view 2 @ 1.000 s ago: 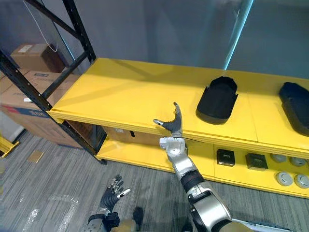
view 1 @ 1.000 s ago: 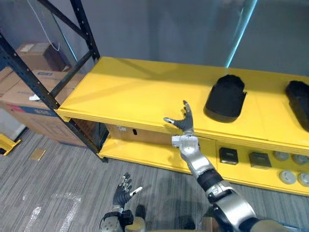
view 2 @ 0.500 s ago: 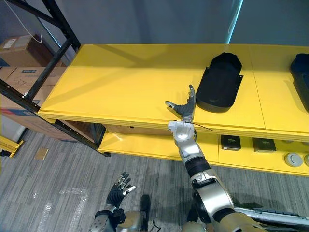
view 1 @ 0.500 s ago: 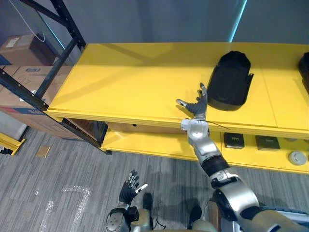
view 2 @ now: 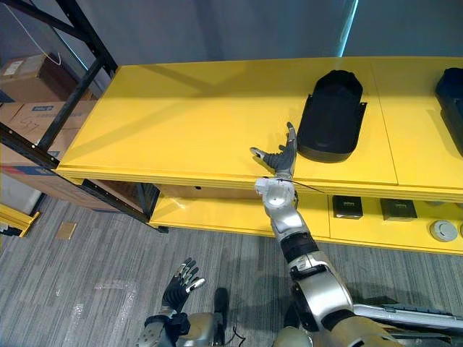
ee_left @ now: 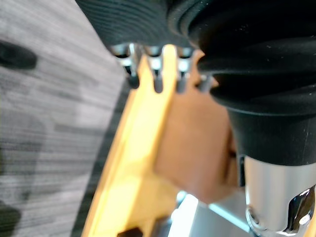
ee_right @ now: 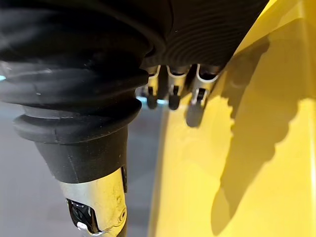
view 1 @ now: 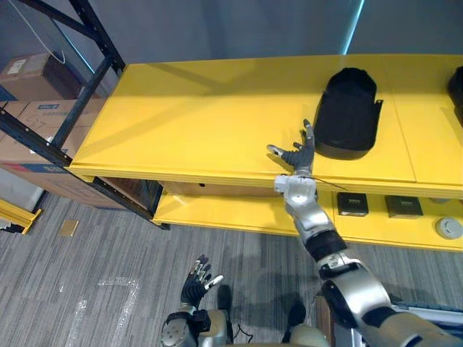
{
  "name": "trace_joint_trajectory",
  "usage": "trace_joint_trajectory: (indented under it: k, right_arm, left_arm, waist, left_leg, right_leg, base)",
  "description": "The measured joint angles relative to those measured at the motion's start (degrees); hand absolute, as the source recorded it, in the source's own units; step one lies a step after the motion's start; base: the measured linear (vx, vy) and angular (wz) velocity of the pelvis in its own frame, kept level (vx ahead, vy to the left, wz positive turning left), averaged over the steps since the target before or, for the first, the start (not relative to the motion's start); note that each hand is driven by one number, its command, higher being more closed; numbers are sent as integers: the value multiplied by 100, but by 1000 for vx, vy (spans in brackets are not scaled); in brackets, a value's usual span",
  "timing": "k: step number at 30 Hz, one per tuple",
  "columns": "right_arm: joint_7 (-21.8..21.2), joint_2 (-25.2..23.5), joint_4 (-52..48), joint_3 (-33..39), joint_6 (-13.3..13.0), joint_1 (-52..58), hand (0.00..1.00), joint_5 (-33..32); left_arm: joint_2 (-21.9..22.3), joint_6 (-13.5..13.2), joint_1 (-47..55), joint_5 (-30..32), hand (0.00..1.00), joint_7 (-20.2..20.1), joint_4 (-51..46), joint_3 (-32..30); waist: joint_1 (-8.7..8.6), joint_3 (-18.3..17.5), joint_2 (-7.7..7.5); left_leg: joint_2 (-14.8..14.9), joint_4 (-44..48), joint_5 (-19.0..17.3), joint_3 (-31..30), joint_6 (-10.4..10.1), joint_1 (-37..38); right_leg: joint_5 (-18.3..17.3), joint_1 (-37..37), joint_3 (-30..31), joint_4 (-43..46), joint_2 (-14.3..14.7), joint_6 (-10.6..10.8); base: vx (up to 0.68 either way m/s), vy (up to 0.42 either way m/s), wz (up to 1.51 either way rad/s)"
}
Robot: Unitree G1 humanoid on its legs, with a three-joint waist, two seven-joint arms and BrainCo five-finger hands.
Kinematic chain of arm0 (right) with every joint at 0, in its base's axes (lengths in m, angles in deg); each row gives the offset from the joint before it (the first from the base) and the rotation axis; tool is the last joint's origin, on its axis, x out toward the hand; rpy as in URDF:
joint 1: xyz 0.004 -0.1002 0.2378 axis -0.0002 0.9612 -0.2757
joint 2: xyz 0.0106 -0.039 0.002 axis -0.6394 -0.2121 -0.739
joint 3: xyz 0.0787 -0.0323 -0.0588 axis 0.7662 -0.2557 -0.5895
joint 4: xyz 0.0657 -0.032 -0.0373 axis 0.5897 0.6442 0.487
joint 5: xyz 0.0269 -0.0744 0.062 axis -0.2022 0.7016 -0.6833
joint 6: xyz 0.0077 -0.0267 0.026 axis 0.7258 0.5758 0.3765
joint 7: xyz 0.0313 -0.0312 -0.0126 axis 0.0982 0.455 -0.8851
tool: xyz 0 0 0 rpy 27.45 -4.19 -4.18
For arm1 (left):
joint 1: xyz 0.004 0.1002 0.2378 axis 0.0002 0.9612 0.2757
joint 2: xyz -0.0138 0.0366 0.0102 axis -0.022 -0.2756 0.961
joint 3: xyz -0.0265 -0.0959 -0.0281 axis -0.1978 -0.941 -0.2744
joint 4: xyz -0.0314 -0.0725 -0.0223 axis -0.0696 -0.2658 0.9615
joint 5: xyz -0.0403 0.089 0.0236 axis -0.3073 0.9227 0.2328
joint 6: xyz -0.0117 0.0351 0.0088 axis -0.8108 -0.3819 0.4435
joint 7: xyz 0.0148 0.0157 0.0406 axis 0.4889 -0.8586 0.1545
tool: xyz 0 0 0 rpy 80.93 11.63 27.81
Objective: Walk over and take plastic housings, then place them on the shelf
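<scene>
- Left eye view: two black housings lie on the yellow shelf, the nearer housing just past the right hand's fingertips, the second housing well beyond it.
- The right hand is spread and empty; the left hand, hanging low, is spread too.
- Since a second ago, the right hand has closed in on the nearer housing.

Both head eyes look steeply down, sharing the yellow shelf and floor; wrist cameras sit very close, seemingly facing shelf edges.

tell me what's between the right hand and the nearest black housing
Nothing but bare yellow shelf between right hand and black housing, in the left eye view.
</scene>
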Motion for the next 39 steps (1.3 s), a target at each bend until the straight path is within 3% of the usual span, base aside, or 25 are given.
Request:
trace_joint_trajectory:
  k: [15, 25, 27, 33, 36, 37, 39]
  right_arm:
    - [-161, 78, 60, 174, -244, -9, 0, 50]
    - [-136, 118, 59, 113, -112, -6, 0, 106]
    - [-306, 123, 91, 118, -203, -3, 0, 106]
    - [-1157, 226, -91, -284, -868, 68, 0, 114]
    - [-1413, 277, -1050, -633, -1111, 276, 0, 136]
    - [-1457, 297, -1375, -711, -1152, 364, 100, 196]
    - [-1524, 287, -2334, -814, -1208, 711, 100, 378]
  left_arm:
    - [-1, 4, 6, -29, 0, 7, 0, 58]
    - [-2, 6, 9, -160, 0, 7, 1, 69]
    - [-3, 6, 12, -160, 0, 7, 1, 74]
    - [-10, 7, 14, -155, 0, 4, 36, 82]
    - [-17, 13, 22, -152, 0, 2, 36, 76]
    - [-20, 16, 31, -151, 0, 2, 36, 68]
    - [-25, 41, 43, -151, 0, 9, 31, 26]
  waist:
    - [7, 100, -2]
    - [-3, 122, -35]
    - [-3, 139, -62]
    - [-8, 146, -75]
    - [-11, 148, -100]
    - [-14, 139, -120]
    - [-23, 132, -213]
  left_leg:
    - [23, 0, -10, 115, -1, 79]
    - [39, 0, -10, 132, -1, 134]
    - [41, 0, -11, 134, -1, 150]
    - [59, 0, -23, 134, -7, 176]
    - [84, 0, -35, 141, -23, 176]
    - [91, 0, -36, 145, -26, 176]
    - [110, 0, -38, 150, -29, 186]
  right_leg:
    - [-101, -79, 100, 188, -12, 0]
    - [-109, -62, 123, 211, -4, -9]
    - [-109, -46, 125, 194, -3, -9]
    - [-103, 8, 117, 111, 22, -6]
    - [-93, 25, 120, 60, 54, -5]
    - [-83, 34, 124, 32, 66, -8]
    - [-15, 108, 124, -64, 109, 0]
  base:
    - [0, -2, -2]
    - [1, -2, -1]
    - [0, 0, 0]
    - [0, 0, 0]
    - [0, 0, 0]
    - [43, -27, -2]
    - [48, -31, -1]
